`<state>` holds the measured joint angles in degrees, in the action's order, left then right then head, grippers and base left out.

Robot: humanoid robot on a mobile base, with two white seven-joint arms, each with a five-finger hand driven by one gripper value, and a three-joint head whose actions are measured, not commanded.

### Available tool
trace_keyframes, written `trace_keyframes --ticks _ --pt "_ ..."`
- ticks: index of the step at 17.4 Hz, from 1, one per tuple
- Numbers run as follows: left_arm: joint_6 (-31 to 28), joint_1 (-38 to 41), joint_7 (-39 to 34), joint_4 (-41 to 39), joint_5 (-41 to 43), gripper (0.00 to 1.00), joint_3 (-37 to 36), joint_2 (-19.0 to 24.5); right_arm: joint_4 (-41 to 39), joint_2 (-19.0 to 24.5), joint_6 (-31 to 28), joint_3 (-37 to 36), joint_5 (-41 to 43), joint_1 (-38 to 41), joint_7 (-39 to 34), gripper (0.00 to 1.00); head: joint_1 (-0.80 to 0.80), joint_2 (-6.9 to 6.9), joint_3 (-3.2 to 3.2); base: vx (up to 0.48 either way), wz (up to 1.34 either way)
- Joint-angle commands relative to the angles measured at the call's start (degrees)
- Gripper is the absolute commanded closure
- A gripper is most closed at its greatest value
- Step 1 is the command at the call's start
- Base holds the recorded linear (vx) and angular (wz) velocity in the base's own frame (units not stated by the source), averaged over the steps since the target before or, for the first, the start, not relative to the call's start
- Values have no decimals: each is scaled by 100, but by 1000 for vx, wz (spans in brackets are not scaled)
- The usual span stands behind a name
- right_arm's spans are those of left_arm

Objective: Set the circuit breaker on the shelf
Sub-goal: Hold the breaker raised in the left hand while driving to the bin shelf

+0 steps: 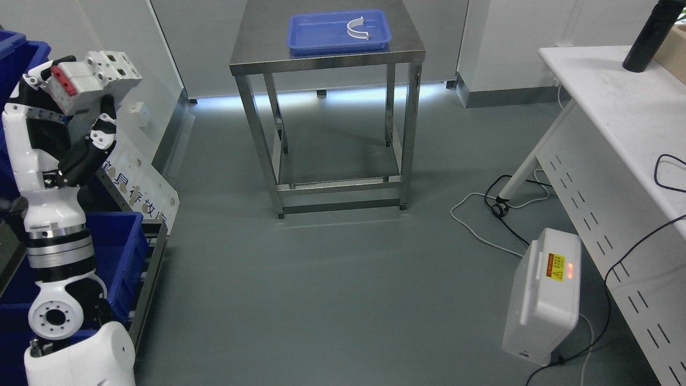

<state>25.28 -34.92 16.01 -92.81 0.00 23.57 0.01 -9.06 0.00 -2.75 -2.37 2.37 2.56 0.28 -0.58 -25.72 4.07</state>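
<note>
At the upper left of the frame, the left hand [69, 115] is gripping the circuit breaker [91, 79] — grey-white with a red end — its black fingers [104, 120] curling around the underside and hiding part of the casing. The arm is rising from the lower left corner, partly covering the blue bins [120, 252] behind it. At top centre, a steel table [327, 61] is carrying a blue tray [337, 32] holding a white curved piece [358, 29], hard to identify.

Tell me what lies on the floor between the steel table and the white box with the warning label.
Head view: bare grey floor, then loose cables beside the box.
</note>
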Motion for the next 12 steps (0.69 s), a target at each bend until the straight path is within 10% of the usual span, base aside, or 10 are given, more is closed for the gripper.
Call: trace_keyframes --ticks 1,12 --pt "-5 -112 -1 -1 123 87 -80 99 0 -100 2 0 0 -1 -11 0 0 0 0 8 133" --pt "-312 -59 -1 -1 132 87 -133 99 0 -100 2 0 0 -1 -11 0 0 0 0 -13 202"
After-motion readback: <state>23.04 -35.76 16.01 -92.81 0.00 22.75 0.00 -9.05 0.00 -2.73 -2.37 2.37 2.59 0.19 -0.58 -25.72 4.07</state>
